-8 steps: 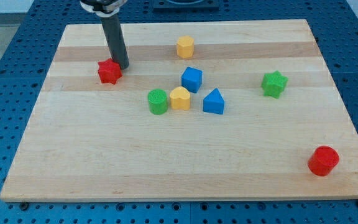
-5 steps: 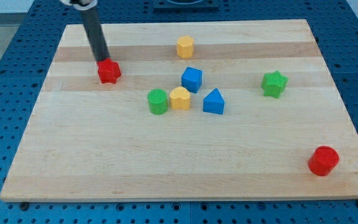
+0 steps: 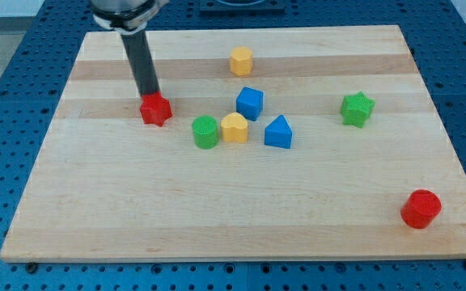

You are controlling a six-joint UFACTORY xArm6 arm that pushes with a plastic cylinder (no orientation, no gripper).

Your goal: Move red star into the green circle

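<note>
The red star [image 3: 156, 111] lies on the wooden board, left of centre. My tip [image 3: 149, 96] touches its upper-left edge, and the dark rod rises from there toward the view's top. The green circle [image 3: 205, 132] stands a short way to the star's lower right, with a gap between them. It touches a yellow block [image 3: 235, 128] on its right side.
A blue cube [image 3: 250, 103] and a blue triangle [image 3: 278, 132] sit close to the yellow block. A yellow hexagon [image 3: 241, 61] is near the view's top, a green star [image 3: 357, 109] at the right, and a red cylinder [image 3: 421, 208] at the bottom right.
My tip swung around to the star's upper left, then pushed it down and to the right, toward the green circle. The other blocks have not moved.
</note>
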